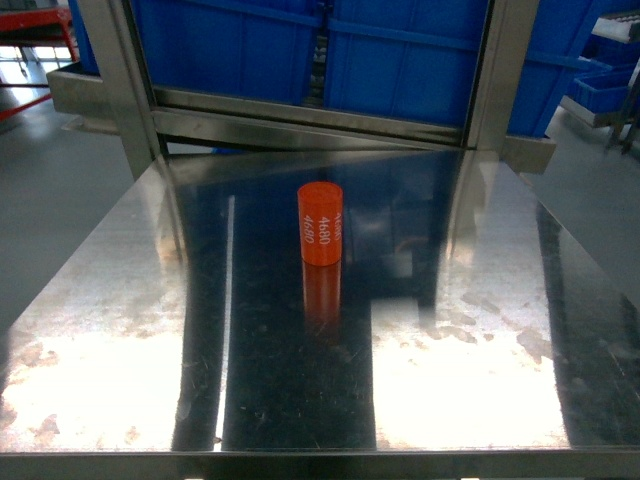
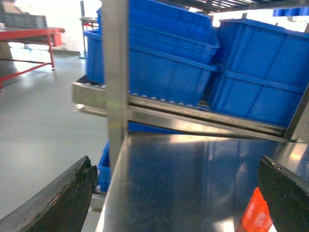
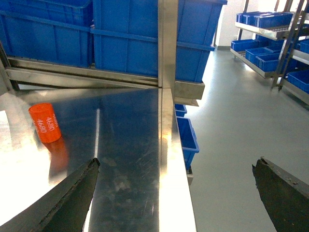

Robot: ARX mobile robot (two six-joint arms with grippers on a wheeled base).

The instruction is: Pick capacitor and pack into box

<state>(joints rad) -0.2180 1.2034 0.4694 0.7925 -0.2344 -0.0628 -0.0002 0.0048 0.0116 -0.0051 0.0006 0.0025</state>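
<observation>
capacitor (image 1: 321, 224) upright mid worktop (image 1: 480, 340), marked 4680 | left fingers (image 2: 58, 198) spread, empty | right fingers (image 3: 67, 195) spread, empty

The only readable text stands on the capacitor (image 1: 320, 224), printed in pale characters running lengthwise down its orange side. In the head view the number "4680" reads clearly twice, in two lines side by side, with a third line next to them too blurred to make out. The right wrist view shows the same "4680" twice on the capacitor (image 3: 44, 123). In the left wrist view its markings cannot be read.
</observation>
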